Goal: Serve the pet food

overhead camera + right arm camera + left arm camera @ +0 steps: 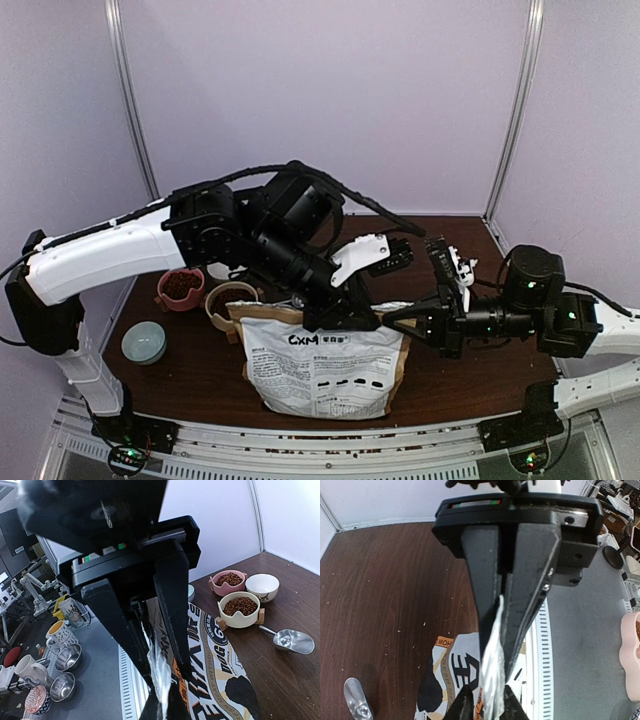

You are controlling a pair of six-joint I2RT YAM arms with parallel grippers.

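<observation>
The brown-and-white "CXM" bag (322, 365) stands upright at the front middle of the table. My left gripper (345, 318) is slightly open at the bag's top edge; the left wrist view shows the silvery inner edge between the fingers (496, 665). My right gripper (392, 316) is shut on the same top edge from the right (162, 672). Pet food (242, 605) fills a beige bowl (222, 611), and more fills a pink bowl (215, 586), (181, 288). The silver scoop (290, 640) lies empty on the table, also seen in the left wrist view (357, 705).
An empty white bowl (262, 586) sits beside the pink one. A light blue bowl (144, 342) stands at the front left. The beige bowl (232, 300) is just left of the bag. Crumbs dot the dark wood table (200, 385). The slotted rail (330, 440) runs along the front edge.
</observation>
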